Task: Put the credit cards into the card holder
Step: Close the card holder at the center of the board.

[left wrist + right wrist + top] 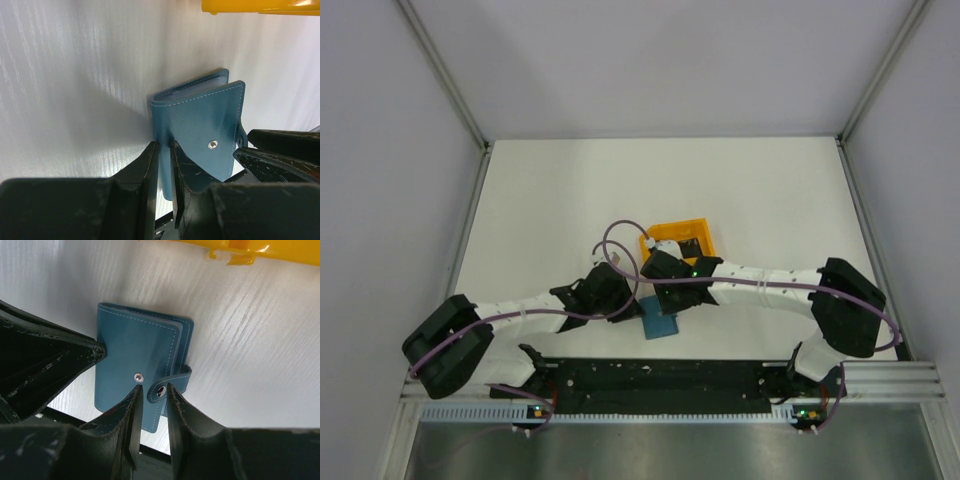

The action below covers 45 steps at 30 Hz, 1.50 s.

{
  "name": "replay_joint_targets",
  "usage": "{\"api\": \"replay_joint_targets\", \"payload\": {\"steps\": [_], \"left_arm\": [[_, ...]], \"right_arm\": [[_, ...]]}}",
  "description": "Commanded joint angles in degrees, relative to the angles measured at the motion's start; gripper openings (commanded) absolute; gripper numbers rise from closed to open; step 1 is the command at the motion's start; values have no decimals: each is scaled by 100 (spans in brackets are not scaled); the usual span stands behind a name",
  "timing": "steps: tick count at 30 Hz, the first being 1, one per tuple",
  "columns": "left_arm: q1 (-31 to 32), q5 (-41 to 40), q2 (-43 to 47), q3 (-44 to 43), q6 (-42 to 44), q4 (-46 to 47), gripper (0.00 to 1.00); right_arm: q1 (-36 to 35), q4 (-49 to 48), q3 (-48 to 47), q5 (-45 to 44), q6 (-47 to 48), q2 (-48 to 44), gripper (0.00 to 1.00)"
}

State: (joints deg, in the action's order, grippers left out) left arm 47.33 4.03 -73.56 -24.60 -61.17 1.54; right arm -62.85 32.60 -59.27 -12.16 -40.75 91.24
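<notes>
Item: teal-blue rectangular stitched card holder (200,117), on the white table (550,200), middle of its near edge. My left gripper (164,162) pinches its edge. My right gripper (150,400), jaws narrow, flanks its snap strap (176,378); whether it grips the strap I cannot tell.

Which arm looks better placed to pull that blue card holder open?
Probably right: the right gripper straddles the loose strap, while the left gripper pinches the holder by its opposite edge, steadying it.
</notes>
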Motion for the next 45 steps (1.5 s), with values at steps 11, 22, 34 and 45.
{"api": "replay_joint_targets", "payload": {"steps": [11, 22, 34, 45], "left_arm": [[30, -16, -62, -133, 26, 31, 19], [22, 1, -71, -133, 35, 48, 19], [22, 1, -80, -150, 35, 48, 19], [22, 19, -80, -150, 43, 48, 19]], "right_arm": [[-78, -52, 73, -84, -91, -124, 3], [-78, -43, 135, -164, -100, -168, 31], [-254, -52, -32, -207, -29, -125, 36], [-254, 54, 3, -567, -117, -28, 29]]}}
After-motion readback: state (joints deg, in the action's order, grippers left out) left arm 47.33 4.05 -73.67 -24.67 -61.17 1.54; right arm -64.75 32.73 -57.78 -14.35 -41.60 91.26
